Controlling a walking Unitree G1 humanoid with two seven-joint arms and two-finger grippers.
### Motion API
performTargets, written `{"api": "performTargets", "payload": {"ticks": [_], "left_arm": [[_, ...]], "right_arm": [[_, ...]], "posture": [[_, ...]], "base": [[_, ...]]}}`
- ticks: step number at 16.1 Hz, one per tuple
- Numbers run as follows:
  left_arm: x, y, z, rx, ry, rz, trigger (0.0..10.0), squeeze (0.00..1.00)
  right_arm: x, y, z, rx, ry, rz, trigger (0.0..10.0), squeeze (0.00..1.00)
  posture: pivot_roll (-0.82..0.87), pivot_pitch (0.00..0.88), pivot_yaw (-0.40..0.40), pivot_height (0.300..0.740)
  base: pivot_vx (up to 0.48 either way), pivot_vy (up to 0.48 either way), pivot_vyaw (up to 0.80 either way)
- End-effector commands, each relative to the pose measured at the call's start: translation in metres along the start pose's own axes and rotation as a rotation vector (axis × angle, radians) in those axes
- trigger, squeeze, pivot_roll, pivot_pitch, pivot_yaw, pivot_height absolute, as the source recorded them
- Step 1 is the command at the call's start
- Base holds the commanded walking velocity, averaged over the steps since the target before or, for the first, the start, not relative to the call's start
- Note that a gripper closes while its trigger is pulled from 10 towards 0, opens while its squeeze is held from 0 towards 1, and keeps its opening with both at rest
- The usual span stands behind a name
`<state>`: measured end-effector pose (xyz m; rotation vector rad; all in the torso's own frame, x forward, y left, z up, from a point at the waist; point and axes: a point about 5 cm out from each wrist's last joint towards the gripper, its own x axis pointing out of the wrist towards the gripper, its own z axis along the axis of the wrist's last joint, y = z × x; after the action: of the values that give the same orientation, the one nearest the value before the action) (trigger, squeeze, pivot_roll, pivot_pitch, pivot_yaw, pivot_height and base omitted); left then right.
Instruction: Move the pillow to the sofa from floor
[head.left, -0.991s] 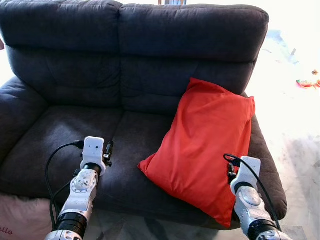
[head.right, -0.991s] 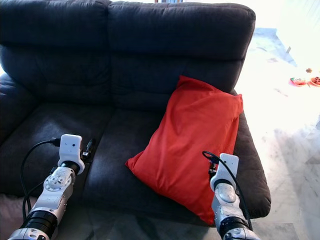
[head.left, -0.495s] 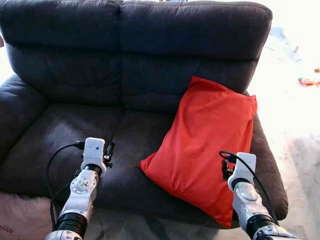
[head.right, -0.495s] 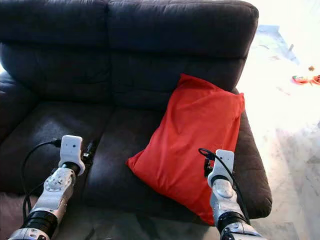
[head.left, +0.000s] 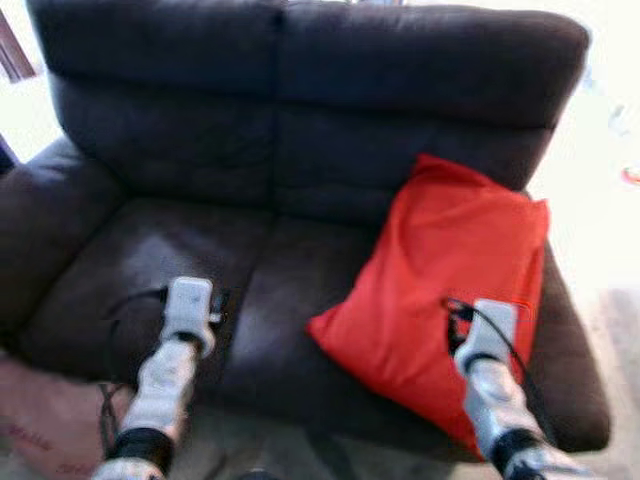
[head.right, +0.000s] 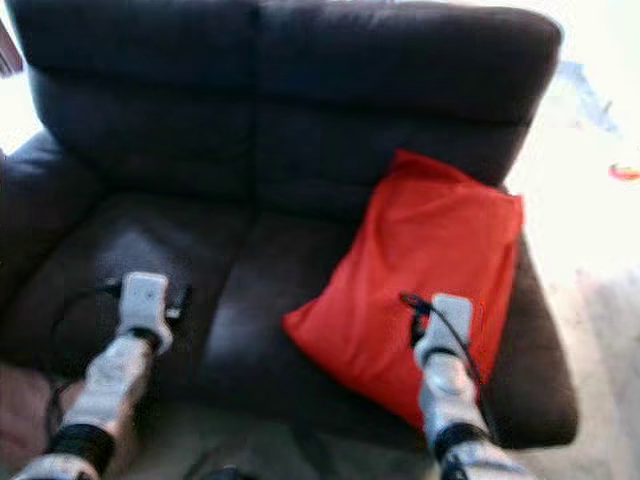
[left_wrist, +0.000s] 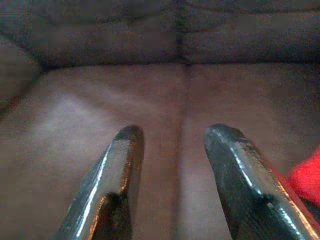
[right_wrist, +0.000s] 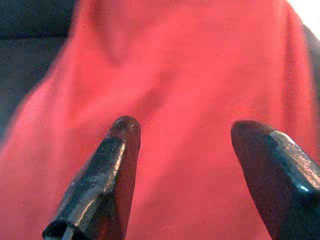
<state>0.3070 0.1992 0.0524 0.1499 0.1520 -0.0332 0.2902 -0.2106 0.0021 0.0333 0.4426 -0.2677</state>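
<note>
Since a second ago the whole head view is shifting and blurring, so the camera is moving; the pillow is keeping the same place on the sofa, and both arms are staying raised over the seat's front edge.

Starting from the right tool (right_wrist: 182, 135): its two black fingers are standing wide apart with nothing between them, pointing at red cloth just ahead, and whether a tip is touching the cloth cannot be told. The left tool (left_wrist: 172, 137) is likewise spread and holding nothing, hanging over the bare seat near the seam between the two cushions.

The pillow (head.left: 455, 285), red and plump, is leaning tilted against the backrest on the sofa's right seat, its lower corner reaching down to the front edge of the cushion. As a judgement, the task is looking all but finished: the pillow is lying on the sofa (head.left: 250, 160) and neither tool is gripping it. What is left seems only to draw the arms clear.

The sofa is a dark two-seater with soft, matte fabric and padded arms. Beside it on the right, pale floor (head.left: 610, 240) is glaring in strong light, with a small coloured object (head.right: 626, 171) too blurred to name. Something pinkish (head.left: 45, 425) is showing at the lower left.
</note>
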Motion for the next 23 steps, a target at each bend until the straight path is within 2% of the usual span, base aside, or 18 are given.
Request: {"api": "performTargets", "payload": {"ticks": [1,4,6,12,14,15,19,23], "left_arm": [[0.0008,-0.0059,-0.0006,-0.019,0.006,-0.012,10.0,0.0],[0.0013,-0.0052,0.0,-0.004,0.007,-0.016,10.0,0.0],[0.0013,-0.0062,-0.0002,0.014,0.007,-0.028,10.0,0.0],[0.0015,-0.0097,0.002,-0.028,-0.009,-0.05,10.0,0.0],[0.0023,-0.0091,0.0001,-0.028,0.017,-0.044,10.0,0.0],[0.0026,-0.0089,0.0011,-0.014,0.008,-0.049,10.0,0.0],[0.0013,-0.0084,-0.0003,-0.011,0.011,-0.052,10.0,0.0],[0.001,-0.0087,-0.0019,-0.013,0.021,-0.05,10.0,0.0]], "right_arm": [[0.0011,-0.0082,0.0023,-0.001,-0.003,-0.026,10.0,0.0],[0.0017,-0.0058,0.005,0.004,-0.019,-0.017,10.0,0.0],[0.0012,-0.0077,0.0028,-0.003,-0.007,-0.039,10.0,0.0],[0.0008,-0.0084,0.0018,0.014,-0.006,-0.051,10.0,0.0],[0.0009,-0.0068,0.0026,0.03,-0.011,-0.044,10.0,0.0],[0.0007,-0.0062,0.0018,-0.001,-0.007,-0.046,10.0,0.0],[-0.0001,-0.0075,-0.0005,-0.004,0.0,-0.066,10.0,0.0],[-0.0005,-0.0104,-0.0023,0.018,0.011,-0.093,10.0,0.0]], "posture": [[0.07,0.052,-0.012,0.74],[0.08,0.05,-0.01,0.74],[0.08,0.05,-0.01,0.74],[0.08,0.046,-0.007,0.74],[0.08,0.044,-0.007,0.74],[0.08,0.044,-0.007,0.74],[0.08,0.048,-0.007,0.74],[0.08,0.051,-0.006,0.74]], "base": [[0.0,0.0,0.0],[0.0,0.406,-0.57],[0.0,0.0,0.0],[0.0,0.0,0.0],[0.0,0.362,-0.6],[0.0,0.48,0.0],[0.0,0.415,0.0],[0.0,0.128,-0.1]]}}
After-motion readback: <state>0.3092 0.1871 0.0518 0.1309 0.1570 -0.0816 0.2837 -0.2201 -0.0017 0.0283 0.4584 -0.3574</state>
